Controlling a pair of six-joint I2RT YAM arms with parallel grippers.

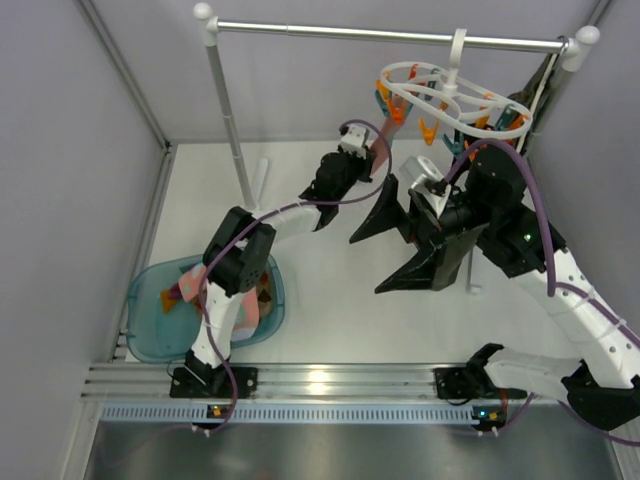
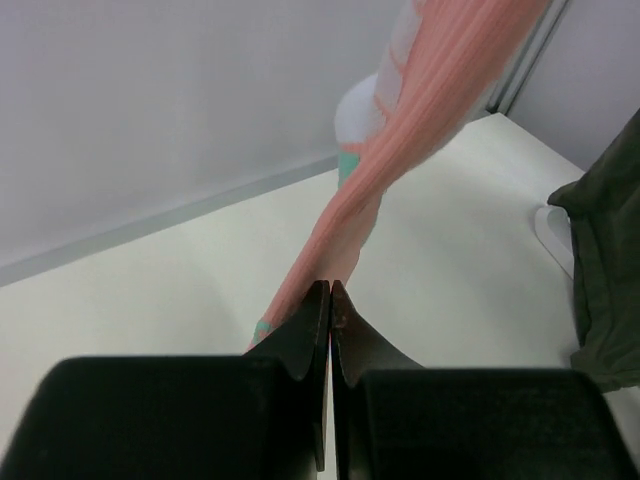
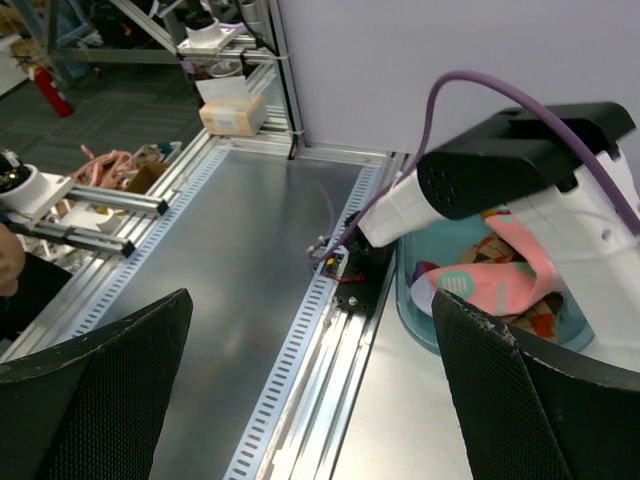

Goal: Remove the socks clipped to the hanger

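Observation:
The white oval hanger with orange and teal clips hangs by its hook from the rail. A pink sock hangs from a clip at its left end. My left gripper is shut on the sock's lower part. In the left wrist view the sock runs taut from the closed gripper up to the top edge. My right gripper is wide open and empty, below the hanger. In the right wrist view, that gripper looks down at the table's metal front edge.
A teal bin at the front left holds several loose socks, also seen in the right wrist view. A dark olive garment hangs at the rail's right end and shows in the left wrist view. The rail's white post stands at the back left.

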